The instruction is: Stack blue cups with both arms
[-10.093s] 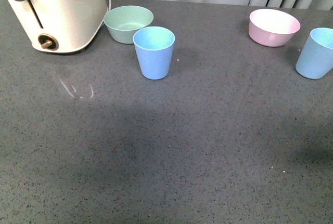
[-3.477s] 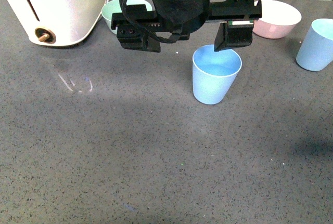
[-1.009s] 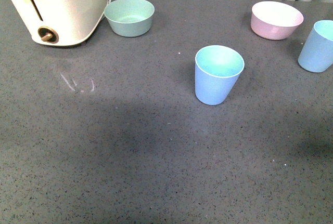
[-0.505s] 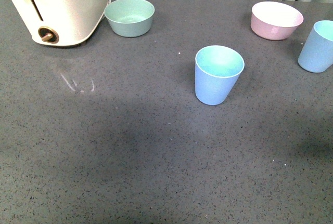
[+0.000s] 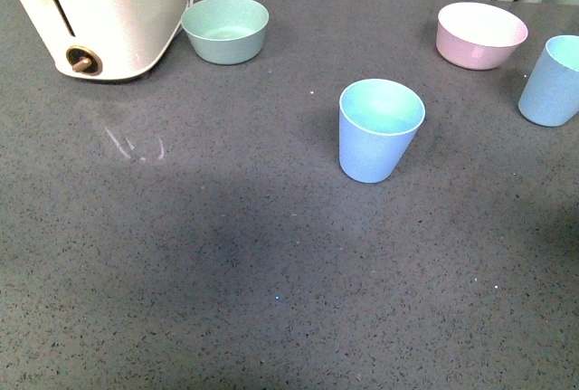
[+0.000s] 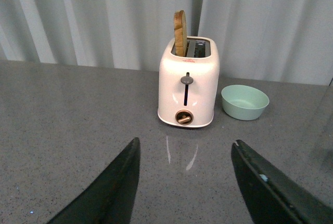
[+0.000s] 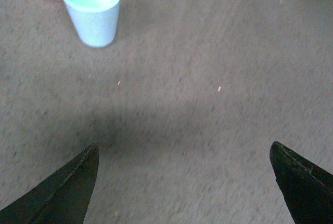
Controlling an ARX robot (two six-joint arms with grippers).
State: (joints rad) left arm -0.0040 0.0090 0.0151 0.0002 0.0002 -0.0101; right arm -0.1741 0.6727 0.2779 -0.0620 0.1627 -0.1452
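Observation:
One blue cup (image 5: 380,130) stands upright in the middle of the grey table. The second blue cup (image 5: 552,80) stands upright at the right edge of the front view, next to the pink bowl (image 5: 480,34). It also shows in the right wrist view (image 7: 92,9), far from my right gripper (image 7: 184,151), which is open and empty above bare table. My left gripper (image 6: 184,148) is open and empty, facing the toaster (image 6: 188,81). Neither arm shows in the front view.
A cream toaster (image 5: 99,10) with a slice of bread (image 6: 180,25) stands at the back left. A mint-green bowl (image 5: 224,29) sits beside it and also shows in the left wrist view (image 6: 244,101). Pale curtains hang behind the table.
Since 10 s ago the nearer blue cup has gone from beside the green bowl to the table's middle. The arm seen over it 3.5 s ago has left the front view. The last second shows no change.

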